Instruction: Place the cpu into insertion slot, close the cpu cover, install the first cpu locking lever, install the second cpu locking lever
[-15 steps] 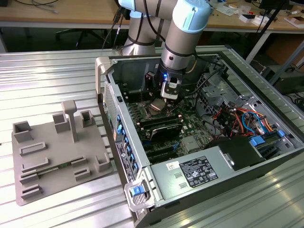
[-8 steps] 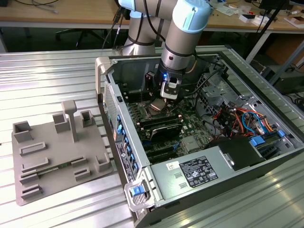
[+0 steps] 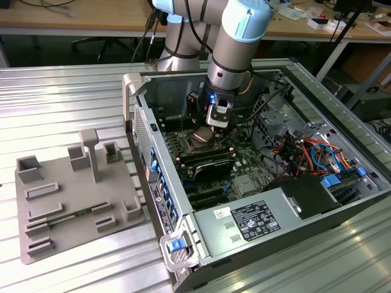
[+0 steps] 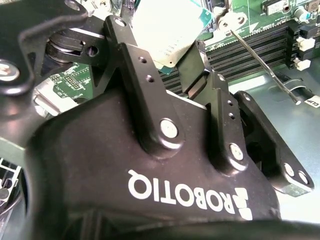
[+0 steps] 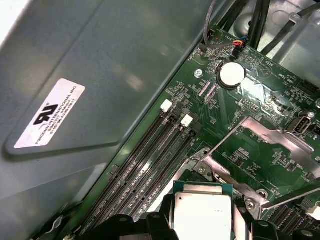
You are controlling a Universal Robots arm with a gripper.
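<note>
My gripper [image 5: 202, 226] is shut on the cpu [image 5: 202, 210], a thin square chip with a silvery top and greenish rim, held by its edges between the two black fingers [image 5: 162, 222]. In the second wrist view the cpu [image 4: 165, 27] shows pale beyond the gripper [image 4: 165, 47]. It hangs just above the insertion slot [image 5: 189, 175] on the green board, apart from it. The cpu cover [image 5: 272, 134] stands open beside the slot. A thin metal locking lever [image 4: 260, 62] sticks out unlatched. In the exterior view the gripper [image 3: 214, 127] is down inside the computer case, over the slot [image 3: 201, 137].
Long black memory slots [image 5: 150, 167] run next to the socket, close to the grey case wall [image 5: 100, 75]. A coin battery [image 5: 232, 74] and cables [image 3: 305, 152] lie farther off. A power supply [image 3: 250, 223] fills the case's near end. A grey fixture tray [image 3: 73, 201] sits on the exterior view's left.
</note>
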